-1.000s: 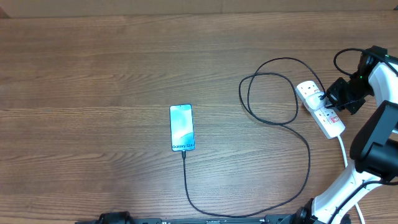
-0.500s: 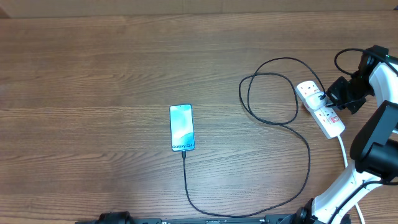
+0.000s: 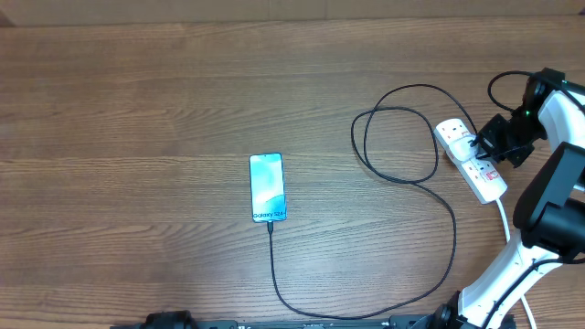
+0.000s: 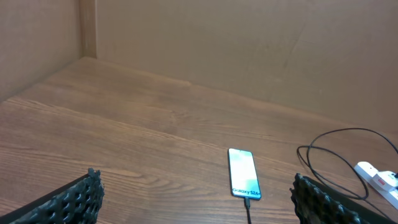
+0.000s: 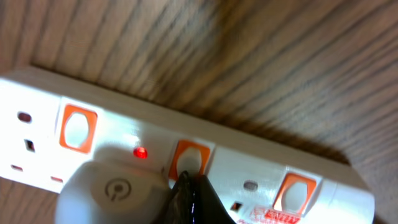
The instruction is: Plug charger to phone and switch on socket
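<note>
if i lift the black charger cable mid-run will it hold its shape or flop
Probably floppy: the charger lies in loose loops. Likely light, being so thin. Lifting it may tug the phone, since its tip looks plugged in there.

White arm links (image 3: 569,114) with black joints; black studded tool fingers (image 4: 71,202).

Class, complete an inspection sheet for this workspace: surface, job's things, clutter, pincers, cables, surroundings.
Surface: wood-grain table.
Job's things: phone screen up, lit; charger cable meets its lower end; power strip by the right arm, red lamp lit.
Clutter: nothing seen.
Pincers: left pincer open above the table; right pincer shut, tip at an orange switch on the power strip.
Cables: charger cable lies in loose loops; white cord leaves the power strip.
Surroundings: brown board wall behind the table.
</note>
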You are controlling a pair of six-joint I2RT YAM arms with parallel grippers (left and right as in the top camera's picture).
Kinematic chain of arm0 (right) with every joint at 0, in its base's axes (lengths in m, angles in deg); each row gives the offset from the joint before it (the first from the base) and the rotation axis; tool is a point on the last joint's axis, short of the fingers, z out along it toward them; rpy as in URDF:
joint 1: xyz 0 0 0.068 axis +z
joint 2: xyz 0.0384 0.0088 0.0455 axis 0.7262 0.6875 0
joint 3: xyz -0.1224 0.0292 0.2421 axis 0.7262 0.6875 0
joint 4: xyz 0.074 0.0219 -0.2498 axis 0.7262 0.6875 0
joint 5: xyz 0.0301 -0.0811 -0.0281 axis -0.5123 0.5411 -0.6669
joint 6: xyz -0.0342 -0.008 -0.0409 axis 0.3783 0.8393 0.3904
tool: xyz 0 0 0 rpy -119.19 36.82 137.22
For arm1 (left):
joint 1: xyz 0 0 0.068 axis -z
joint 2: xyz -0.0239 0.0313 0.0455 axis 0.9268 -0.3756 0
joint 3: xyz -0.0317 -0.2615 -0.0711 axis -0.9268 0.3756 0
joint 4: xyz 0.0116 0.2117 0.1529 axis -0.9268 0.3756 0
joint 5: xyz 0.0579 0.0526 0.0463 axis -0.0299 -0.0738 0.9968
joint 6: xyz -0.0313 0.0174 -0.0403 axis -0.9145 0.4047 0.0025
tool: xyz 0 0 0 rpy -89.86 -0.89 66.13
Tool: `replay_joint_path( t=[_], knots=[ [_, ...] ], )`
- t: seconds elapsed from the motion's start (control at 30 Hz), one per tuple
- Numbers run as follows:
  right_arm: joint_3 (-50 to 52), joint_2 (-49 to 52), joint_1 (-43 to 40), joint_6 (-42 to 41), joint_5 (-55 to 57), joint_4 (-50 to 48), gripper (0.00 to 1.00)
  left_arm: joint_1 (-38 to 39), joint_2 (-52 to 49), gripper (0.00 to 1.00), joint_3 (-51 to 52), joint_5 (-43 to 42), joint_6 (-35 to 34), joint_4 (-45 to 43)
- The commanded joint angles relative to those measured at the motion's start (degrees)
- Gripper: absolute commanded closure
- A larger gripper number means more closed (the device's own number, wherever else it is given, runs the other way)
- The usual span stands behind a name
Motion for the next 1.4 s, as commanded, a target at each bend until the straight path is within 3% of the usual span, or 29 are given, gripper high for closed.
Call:
replay_joint_path(
  t=[0.0, 0.27, 0.5, 0.67, 0.83, 0.93, 1.0, 1.17, 1.37],
  knots=[
    [-2.23, 0.83, 1.62, 1.07, -2.01, 2.86, 0.96, 0.44, 0.57, 0.0, -0.11, -0.57, -0.9, 0.09],
    [-12.59, -14.45, 0.59, 1.2, -2.08, 8.94, 0.96, 1.22, 0.57, 0.0, -0.11, -0.7, -0.9, 0.09],
    [-20.79, -37.46, 2.91, -3.96, -2.14, -2.45, 0.96, 5.57, 0.57, 0.0, -0.11, -0.98, -0.9, 0.11],
    [-20.81, -52.02, 5.11, -6.8, -2.25, -19.87, 0.96, 4.09, 0.57, 0.0, -0.11, -0.96, -0.9, 0.13],
    [-20.81, -58.62, 5.18, -6.71, -2.29, -29.0, 0.96, 4.26, 0.57, 0.0, -0.11, -0.96, -0.9, 0.13],
    [-20.81, -61.42, 6.25, -3.23, -2.1, -28.85, 0.95, 4.24, 0.57, 0.0, -0.11, -0.98, -0.9, 0.13],
    [-19.89, -64.59, 11.28, 0.17, -2.05, -23.85, 0.95, 4.24, 0.57, 0.0, -0.13, -0.96, -0.9, 0.26],
    [-13.27, -71.36, 19.12, 0.17, -2.08, -22.23, 0.92, 4.13, 0.57, 0.0, -0.13, -0.87, -0.87, 0.48],
    [-4.11, -81.05, 19.98, -0.55, -2.29, -25.18, 0.92, 4.13, 0.57, 0.0, -0.11, -1.86, -0.94, 1.07]
  ],
)
